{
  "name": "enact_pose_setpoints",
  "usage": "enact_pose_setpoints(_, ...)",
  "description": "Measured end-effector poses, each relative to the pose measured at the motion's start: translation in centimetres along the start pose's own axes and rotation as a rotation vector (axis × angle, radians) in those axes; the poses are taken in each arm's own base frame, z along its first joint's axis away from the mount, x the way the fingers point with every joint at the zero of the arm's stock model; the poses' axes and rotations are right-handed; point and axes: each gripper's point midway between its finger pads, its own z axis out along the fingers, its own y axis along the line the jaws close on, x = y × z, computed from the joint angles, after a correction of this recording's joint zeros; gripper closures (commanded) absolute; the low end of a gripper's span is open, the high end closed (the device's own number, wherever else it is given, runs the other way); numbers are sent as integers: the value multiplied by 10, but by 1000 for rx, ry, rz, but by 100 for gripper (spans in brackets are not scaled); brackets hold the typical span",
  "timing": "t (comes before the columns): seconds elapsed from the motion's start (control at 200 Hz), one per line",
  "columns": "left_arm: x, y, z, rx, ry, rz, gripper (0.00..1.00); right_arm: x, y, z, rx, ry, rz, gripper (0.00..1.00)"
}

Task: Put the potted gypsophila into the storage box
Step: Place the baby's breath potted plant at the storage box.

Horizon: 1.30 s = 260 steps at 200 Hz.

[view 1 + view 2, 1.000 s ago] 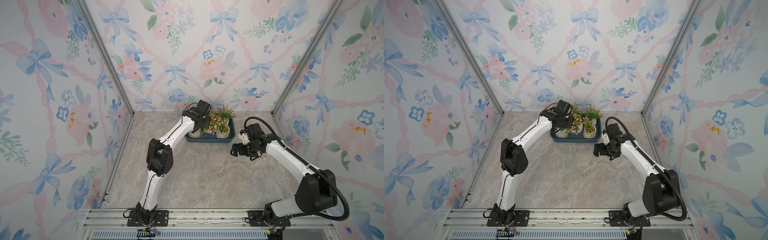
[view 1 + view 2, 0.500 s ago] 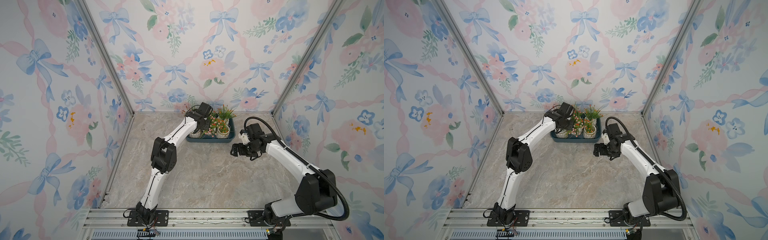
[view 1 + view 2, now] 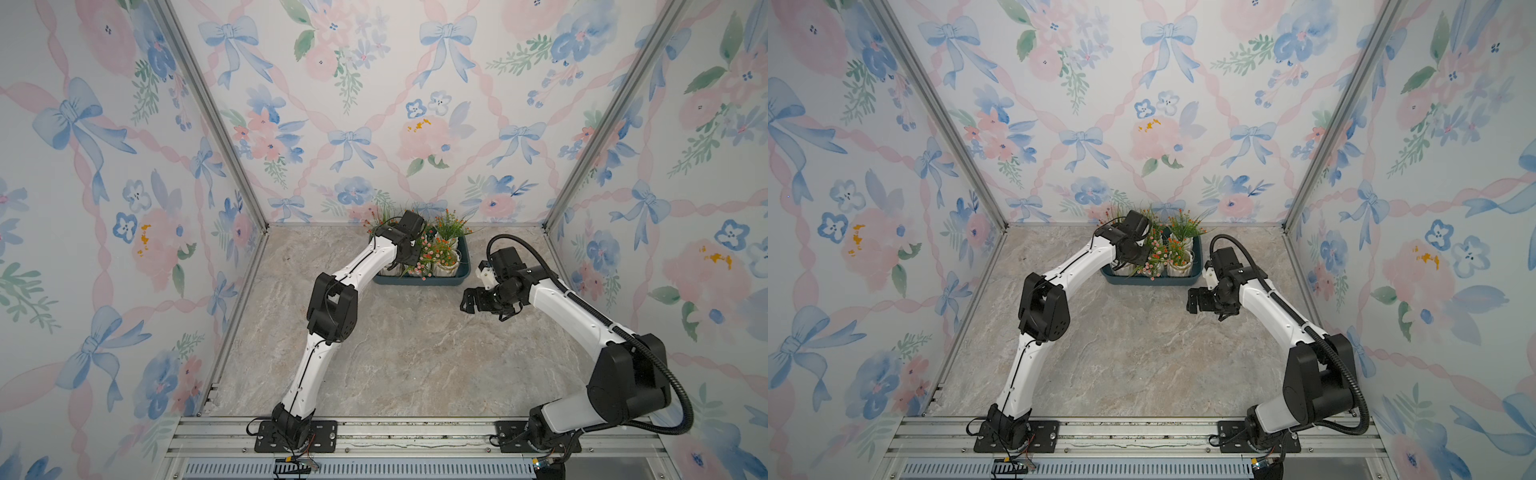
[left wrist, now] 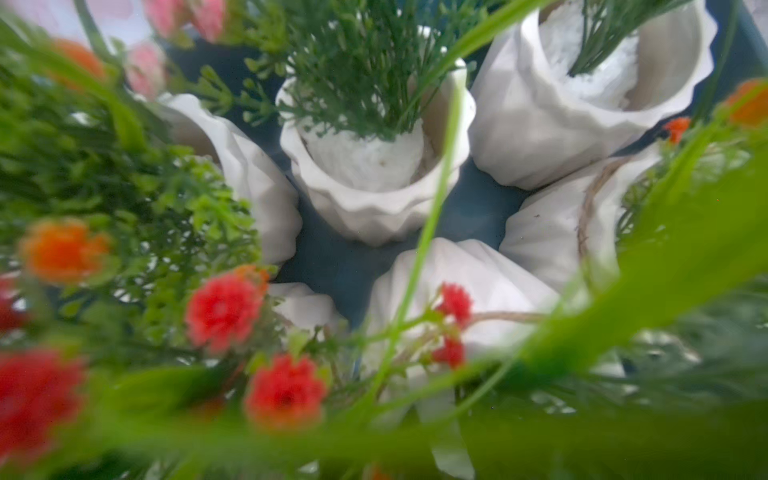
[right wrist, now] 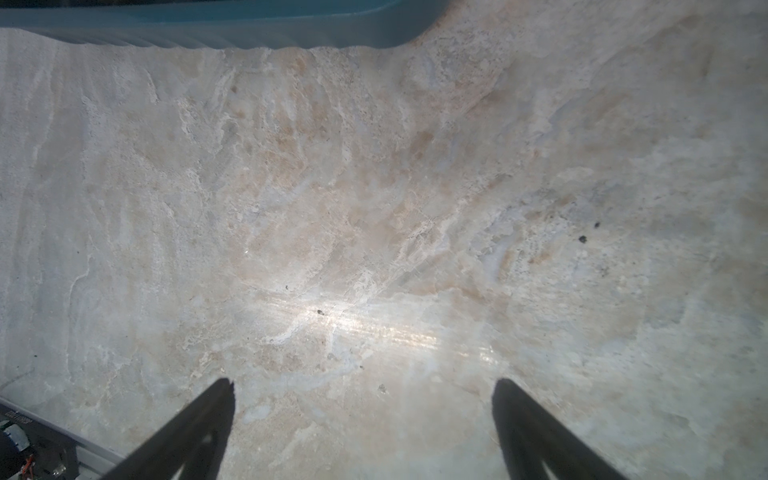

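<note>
My left gripper (image 3: pixel 409 259) is buried at the nine o'clock end of the shallow dark teal plastic storage box (image 3: pixel 419 281), jaws closed tight, with foliage (image 4: pixel 665 270) hiding any hold. My right gripper (image 5: pixel 365 386) hangs spread wide and empty over the marble tabletop (image 3: pixel 415 353) at the box's four o'clock. The small white ribbed ceramic gypsophila pots (image 4: pixel 374 199), seemingly all six, stand inside the box at twelve o'clock, so I judge only my release and withdrawal remain.
</note>
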Motion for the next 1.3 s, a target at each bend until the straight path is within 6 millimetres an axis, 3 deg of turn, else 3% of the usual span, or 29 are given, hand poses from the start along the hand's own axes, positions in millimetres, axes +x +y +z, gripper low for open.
enact_pose_setpoints(0.365, -10, -4, -4, 36, -22, 1, 100, 0, -2, 2, 3, 6, 5, 2)
enact_pose_setpoints(0.73, 0, 0, 12, 36, 11, 6, 100, 0, -2, 2, 3, 6, 5, 2)
enact_pose_setpoints(1.005, 0, 0, 13, 37, 13, 6, 100, 0, -2, 3, 3, 8, 6, 2)
enact_pose_setpoints(1.3, 0, 0, 13, 36, 14, 6, 88, 1, -3, 4, 3, 11, 6, 2)
